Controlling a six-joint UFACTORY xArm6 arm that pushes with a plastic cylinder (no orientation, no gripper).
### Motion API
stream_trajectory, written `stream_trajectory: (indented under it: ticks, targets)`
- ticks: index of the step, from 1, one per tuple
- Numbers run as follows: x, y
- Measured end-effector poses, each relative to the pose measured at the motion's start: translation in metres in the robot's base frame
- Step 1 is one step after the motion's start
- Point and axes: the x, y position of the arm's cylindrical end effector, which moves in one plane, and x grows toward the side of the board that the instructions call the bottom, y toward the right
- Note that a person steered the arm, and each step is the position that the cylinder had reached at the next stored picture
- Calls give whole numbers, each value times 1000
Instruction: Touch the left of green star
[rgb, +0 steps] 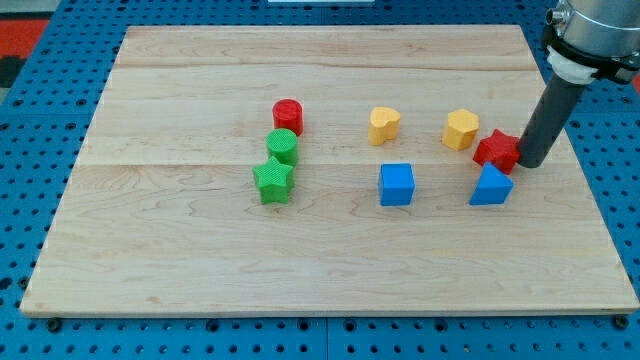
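1. Standing at the view's left of the board, the green star (273, 182) sits flat on the wooden table top (180, 260), with bare wood open on its left side. That open side is where contact should land; there is nothing to grasp with, so "taking hold" here means a light press against the star's left-pointing arm or the notch beside it.
2. Just above the star and touching or nearly touching it is a green cylinder (284, 146), and above that a red cylinder (288, 116). The three form a short column.
3. I'd judge the star to be a small, light, rigid plastic piece that slides easily on smooth wood; a firm shove would likely skid or spin it, and could knock it into the green cylinder.
4. Near the middle are a yellow heart (384, 125) and a blue cube (397, 184), well apart from the star.
5. Further right lie a yellow block (461, 129), a red star (496, 150) and a blue block (491, 186).
6. At the far right, the rod's tip (531, 164) rests just beside the red star, possibly touching it. The rod has no jaws and holds nothing.
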Motion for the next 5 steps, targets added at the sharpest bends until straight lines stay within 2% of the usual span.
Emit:
stream_trajectory:
  ticks: [3,5]
  targets:
    - [0,-19]
    - [-30,7]
